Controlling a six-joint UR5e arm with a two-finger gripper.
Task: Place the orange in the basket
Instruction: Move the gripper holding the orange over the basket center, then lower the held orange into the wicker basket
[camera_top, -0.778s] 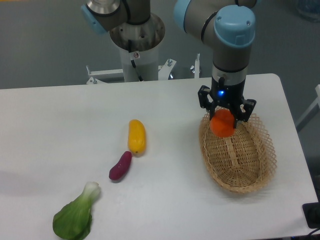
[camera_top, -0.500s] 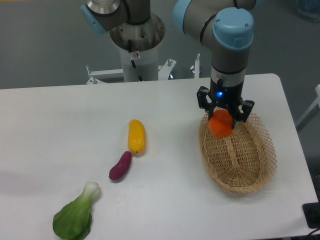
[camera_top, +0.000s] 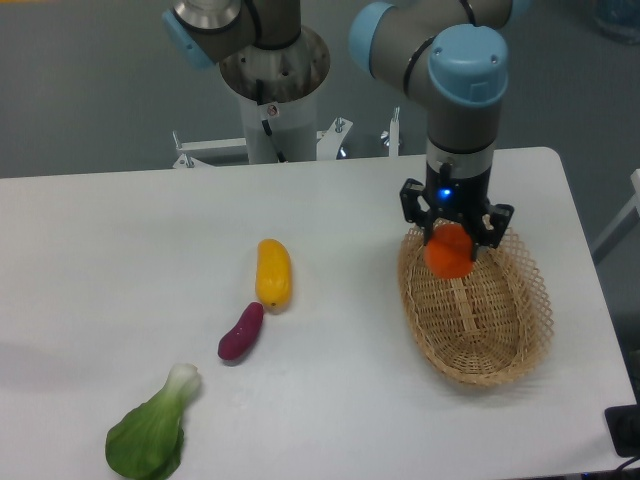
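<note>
The orange is a small bright orange ball held between the black fingers of my gripper. The gripper is shut on it. It hangs over the far end of the oval tan wicker basket, high above the basket's inside. The basket lies on the right side of the white table. The orange's top is hidden by the gripper body.
A yellow-orange elongated vegetable and a small purple vegetable lie at the table's middle. A green leafy vegetable lies at the front left. The robot base stands behind the table. The table's right edge runs close to the basket.
The gripper with the orange has come down slightly, still over the basket. Nothing else has moved.
</note>
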